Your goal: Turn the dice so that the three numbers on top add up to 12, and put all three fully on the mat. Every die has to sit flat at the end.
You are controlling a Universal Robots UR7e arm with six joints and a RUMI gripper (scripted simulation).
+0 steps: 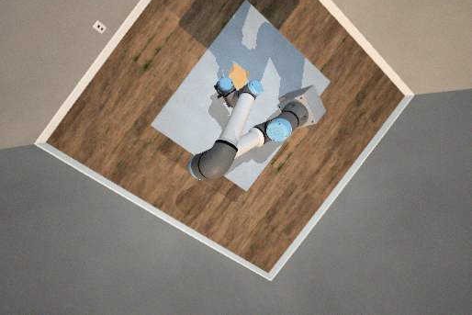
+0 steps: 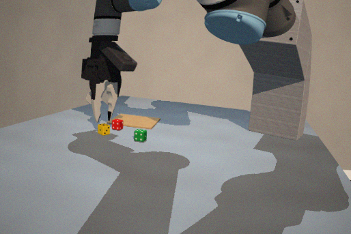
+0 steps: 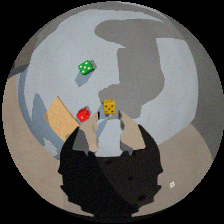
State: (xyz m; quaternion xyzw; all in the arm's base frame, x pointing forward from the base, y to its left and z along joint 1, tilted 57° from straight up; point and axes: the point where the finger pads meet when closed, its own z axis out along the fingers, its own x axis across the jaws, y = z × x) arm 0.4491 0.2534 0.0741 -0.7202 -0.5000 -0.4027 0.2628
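Note:
A yellow die sits on the table, just in front of the fingertips. A red die sits off the mat, close beside its edge. A green die stands farther from the gripper, also off the mat. All three look flat; their top pips are too small to read surely. The orange-tan mat lies behind the dice in the exterior view. My gripper points down, partly open and empty, its tips low beside the yellow die.
The pale blue table carries the arm's grey pedestal, to the right of the mat. The forearm and elbow hang over the table. The red die is close to the left finger in the wrist view.

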